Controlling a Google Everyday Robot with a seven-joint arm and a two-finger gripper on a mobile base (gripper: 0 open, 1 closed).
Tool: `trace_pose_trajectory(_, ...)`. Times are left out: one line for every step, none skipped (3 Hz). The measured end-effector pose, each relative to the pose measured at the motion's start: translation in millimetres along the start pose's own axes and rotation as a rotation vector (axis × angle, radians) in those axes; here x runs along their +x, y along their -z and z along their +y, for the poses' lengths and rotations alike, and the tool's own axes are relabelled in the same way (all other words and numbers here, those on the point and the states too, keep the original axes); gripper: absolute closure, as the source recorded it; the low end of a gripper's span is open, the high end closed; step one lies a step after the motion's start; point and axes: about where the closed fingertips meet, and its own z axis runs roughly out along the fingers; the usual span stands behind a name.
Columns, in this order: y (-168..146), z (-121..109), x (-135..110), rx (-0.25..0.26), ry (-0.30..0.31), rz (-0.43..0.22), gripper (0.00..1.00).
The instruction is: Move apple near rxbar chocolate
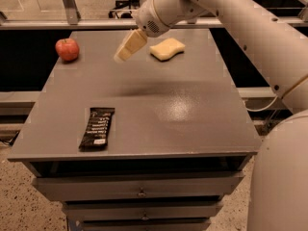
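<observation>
One apple, one rxbar chocolate and one pale yellow sponge are counted on a single grey table. One arm is seen, ending in one gripper, which is held above the table's far side, between apple and sponge. Below the top, two drawer fronts are made out, possibly a third.

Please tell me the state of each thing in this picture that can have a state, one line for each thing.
apple: resting at the far left of the table, not held.
rxbar: wrapped, lying flat near the front left edge, far from the apple.
sponge: lying flat at the far middle, free.
gripper: in the air between apple and sponge, touching neither.
drawers: shut.
</observation>
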Motion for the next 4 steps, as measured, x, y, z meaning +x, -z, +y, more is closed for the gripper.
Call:
trace_pose_trajectory(-7,0,-4,-0.006,0.010,-0.006,0.00)
trace_pose_trajectory(-37,-2,-12,-0.011,-0.010,-0.046,0.00)
trace_pose_trajectory(-84,0,-30,-0.044,-0.021,-0.095,0.00)
trace_pose_trajectory(-127,3,-47,-0.069,-0.030,-0.133,0.00)
